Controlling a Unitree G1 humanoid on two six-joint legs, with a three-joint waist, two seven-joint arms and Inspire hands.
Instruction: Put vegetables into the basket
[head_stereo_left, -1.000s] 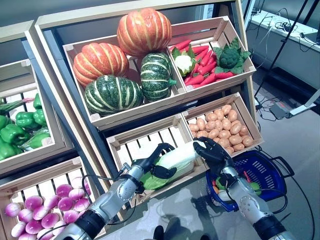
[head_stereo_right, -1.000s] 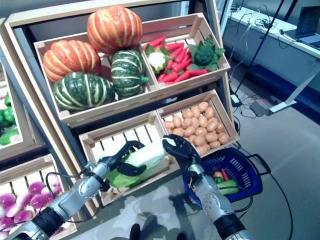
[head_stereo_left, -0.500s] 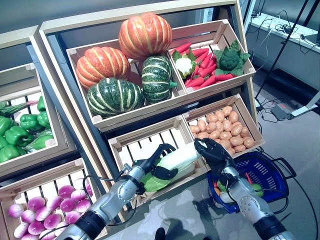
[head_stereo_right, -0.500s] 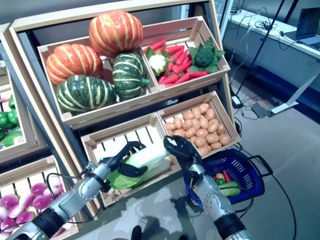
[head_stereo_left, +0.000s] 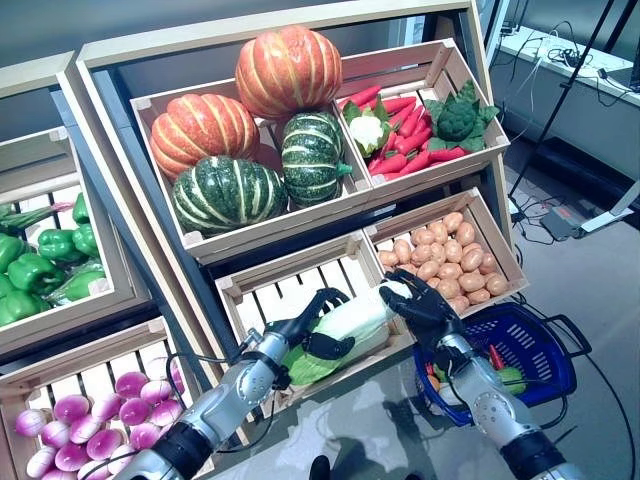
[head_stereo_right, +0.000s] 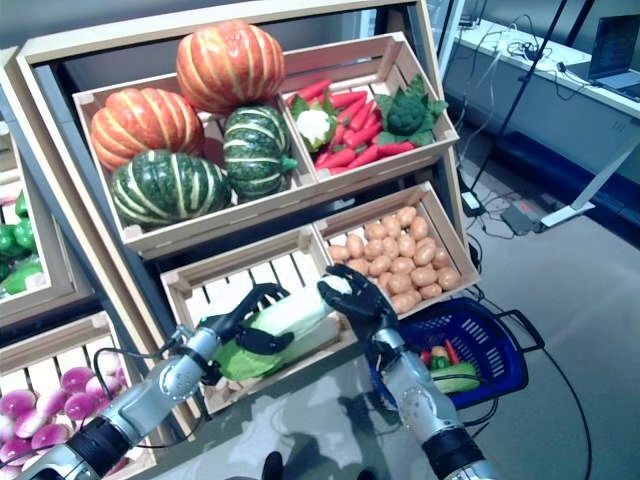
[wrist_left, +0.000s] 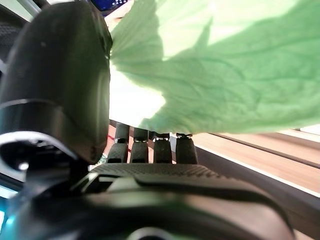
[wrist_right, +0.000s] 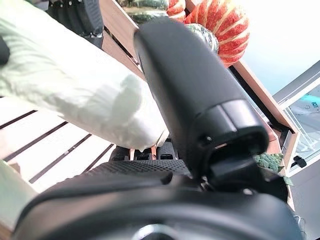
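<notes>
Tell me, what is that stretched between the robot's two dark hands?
A long pale cabbage with green leaves spans them: the left hand grips its leafy end, the right hand its white end, over the slatted wooden crate. Both eye views show it.

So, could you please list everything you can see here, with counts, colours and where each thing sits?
Pumpkins: two orange, two green striped, upper left crate.
Red chillies: a pile, upper right crate, with one white cauliflower and one green broccoli.
Potatoes: many, tan, lower right crate.
Napa cabbages: two, pale green and white, one in the slatted middle crate, one over it, held at both ends.
Green peppers: several, far left crate.
Turnips: many, purple and white, bottom left crate.
Basket: one, blue, on the floor at right, some vegetables inside.
Left hand: fingers curled round the cabbage's leafy end.
Right hand: fingers curled round its white end.
</notes>
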